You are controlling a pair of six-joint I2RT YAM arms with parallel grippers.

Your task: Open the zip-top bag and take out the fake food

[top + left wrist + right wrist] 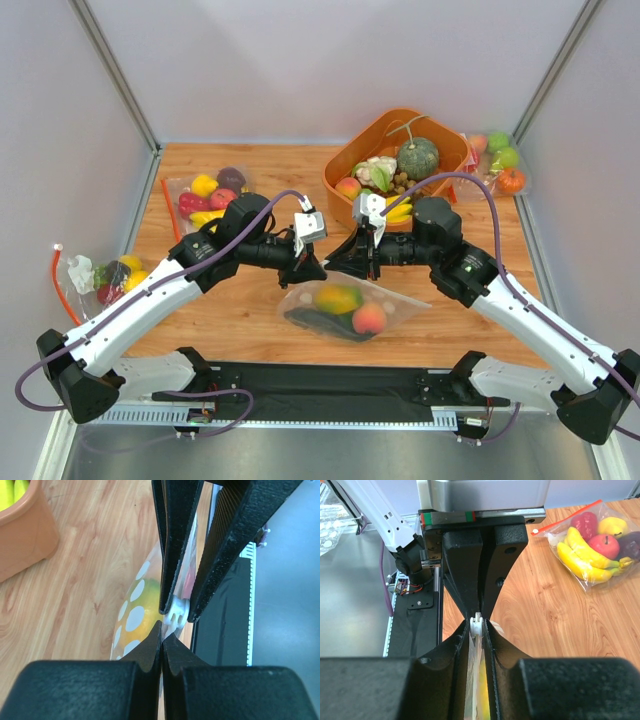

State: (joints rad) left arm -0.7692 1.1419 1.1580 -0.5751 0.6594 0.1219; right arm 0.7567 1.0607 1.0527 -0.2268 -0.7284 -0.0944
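— Bag (pixel 402 306) position is asked for first.
— It is found mid-table toward the near edge, its belly laid on the wood, with mango (pixel 338 298), peach (pixel 369 319) and vegetable (pixel 312 319) seen inside. Its strip (pixel 477 622) is lifted to a peak.
— How are the grippers set?
— Left gripper (pixel 161 632) is clamped tight on that strip and right gripper is still closing on it, nose to nose, each set in from its own side. Whether separate walls are held cannot be told.
— What is the pull governed by?
— The seam is judged to run left-right. Bare wood is left toward both side edges; the bin (pixel 356 146) is set back at the far edge.
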